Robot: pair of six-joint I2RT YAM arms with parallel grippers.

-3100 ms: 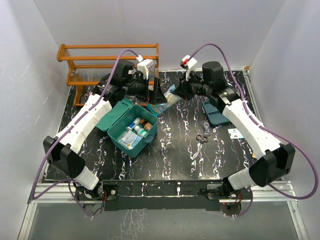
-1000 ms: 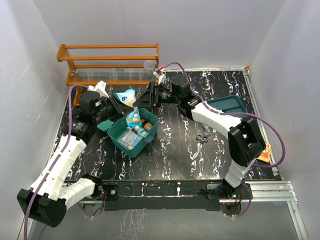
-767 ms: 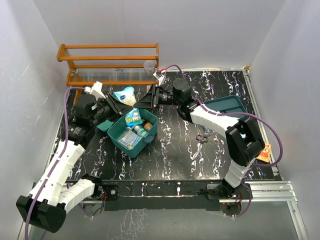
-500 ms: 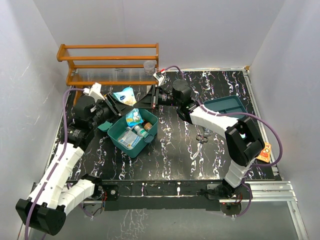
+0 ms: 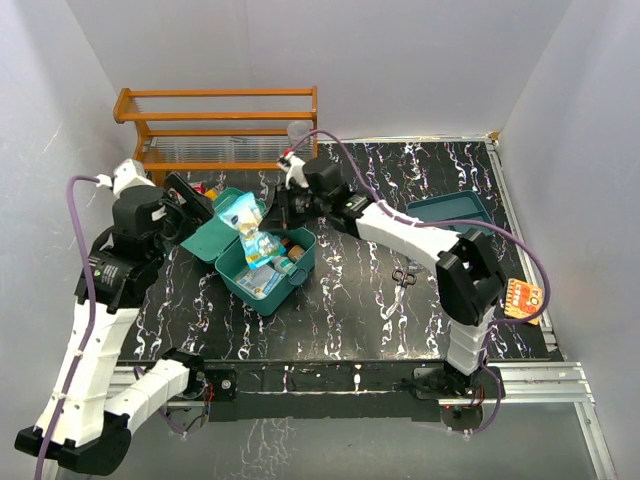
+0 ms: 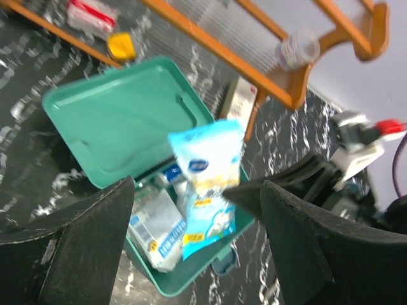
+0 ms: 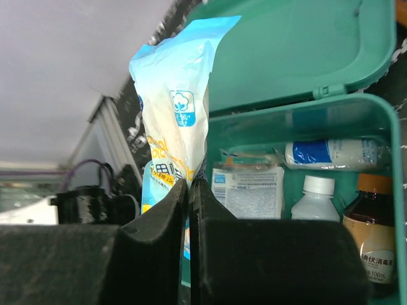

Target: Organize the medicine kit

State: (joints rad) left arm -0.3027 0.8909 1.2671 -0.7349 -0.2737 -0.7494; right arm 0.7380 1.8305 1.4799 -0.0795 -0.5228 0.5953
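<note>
The medicine kit (image 5: 268,268) stands open on the left half of the worktop (image 5: 360,320), midway between the near and far edges. Its lid (image 5: 213,228) is tipped back toward the far left corner.

The right wrist view shows the grip: the right end effector (image 7: 189,183) is pinched tight on the lower edge of a blue-and-white packet (image 7: 175,108), held upright over the kit's hinge side. That view also looks inside the kit, at a white bottle (image 7: 316,197), a brown bottle (image 7: 375,232), a blue-and-white tube (image 7: 337,152) and a flat sachet (image 7: 248,190).

The left wrist view shows the left end effector (image 6: 197,187) spread wide and holding nothing. Behind the kit it shows the wooden rack (image 6: 280,70) along the far edge.

The packet bears a blue square emblem with a white cotton boll, above Chinese characters. The brown bottle's label ends in "100%". Other print is too small to read.
</note>
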